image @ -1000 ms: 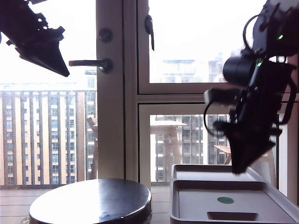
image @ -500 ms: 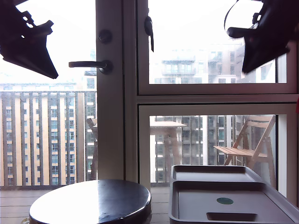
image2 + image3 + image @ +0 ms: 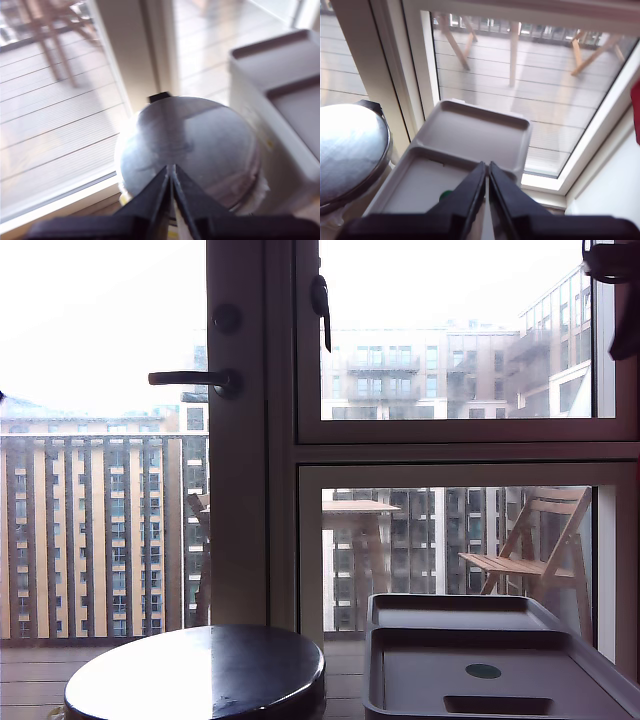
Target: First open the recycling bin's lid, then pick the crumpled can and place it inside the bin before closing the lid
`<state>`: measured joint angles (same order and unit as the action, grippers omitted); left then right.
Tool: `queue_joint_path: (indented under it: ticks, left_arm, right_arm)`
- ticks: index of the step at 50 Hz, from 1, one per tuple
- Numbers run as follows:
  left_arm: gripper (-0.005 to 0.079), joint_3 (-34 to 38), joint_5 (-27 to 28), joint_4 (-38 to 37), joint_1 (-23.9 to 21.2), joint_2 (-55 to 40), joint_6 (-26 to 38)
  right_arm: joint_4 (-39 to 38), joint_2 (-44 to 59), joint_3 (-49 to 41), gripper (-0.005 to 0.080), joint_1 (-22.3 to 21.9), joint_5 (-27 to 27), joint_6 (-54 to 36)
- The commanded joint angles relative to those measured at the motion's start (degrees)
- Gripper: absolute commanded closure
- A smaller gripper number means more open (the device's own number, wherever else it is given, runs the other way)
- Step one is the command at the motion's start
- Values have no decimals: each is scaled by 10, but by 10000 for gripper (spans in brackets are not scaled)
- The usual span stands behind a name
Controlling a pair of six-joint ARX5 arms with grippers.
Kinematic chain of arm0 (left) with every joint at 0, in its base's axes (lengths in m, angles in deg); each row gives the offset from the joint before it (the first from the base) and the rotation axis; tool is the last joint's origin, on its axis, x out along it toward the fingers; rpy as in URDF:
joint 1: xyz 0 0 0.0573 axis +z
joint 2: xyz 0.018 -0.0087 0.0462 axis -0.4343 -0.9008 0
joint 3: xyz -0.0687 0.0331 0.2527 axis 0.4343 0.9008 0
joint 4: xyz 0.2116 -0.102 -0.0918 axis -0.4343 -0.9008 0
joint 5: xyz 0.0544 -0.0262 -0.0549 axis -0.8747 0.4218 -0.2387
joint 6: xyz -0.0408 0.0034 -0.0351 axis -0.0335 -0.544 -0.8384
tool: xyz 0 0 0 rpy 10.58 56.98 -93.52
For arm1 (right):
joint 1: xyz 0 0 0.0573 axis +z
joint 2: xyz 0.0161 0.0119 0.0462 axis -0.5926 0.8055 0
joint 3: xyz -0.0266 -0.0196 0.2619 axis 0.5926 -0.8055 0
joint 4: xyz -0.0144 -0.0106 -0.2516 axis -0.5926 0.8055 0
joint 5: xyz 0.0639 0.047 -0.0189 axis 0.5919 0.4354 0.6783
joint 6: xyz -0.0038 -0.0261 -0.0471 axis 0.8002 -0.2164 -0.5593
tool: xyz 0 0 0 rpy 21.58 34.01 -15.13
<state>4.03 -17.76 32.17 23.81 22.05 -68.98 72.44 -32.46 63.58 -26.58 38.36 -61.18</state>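
Both arms have risen away from the lid (image 3: 500, 680). The arm that hung just above it is now only a dark sliver (image 3: 615, 290) high above it, and the other arm has left the exterior view altogether.

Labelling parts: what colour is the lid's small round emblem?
Dark green emblem, clearest in the exterior view.

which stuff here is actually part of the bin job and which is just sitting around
Part of the job:
the lid, closed on the recycling bin
my first gripper and my second gripper, both shut and high above
No can is in view.

Just there:
round dark table
folding chair outside
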Motion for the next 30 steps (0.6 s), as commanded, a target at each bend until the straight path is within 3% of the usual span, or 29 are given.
queue_joint_path:
  ticks: [1,15,30]
  left_arm:
    - [761,24,6,10,2,32,-10]
    - [761,80,1,13,3,152,-47]
    - [761,106,-19,-29,3,246,-58]
  right_arm:
    - [-15,-40,-22,765,-2,0,3]
    - [5,-180,-83,765,-2,-1,3]
    - [101,-297,-93,765,-1,-1,1]
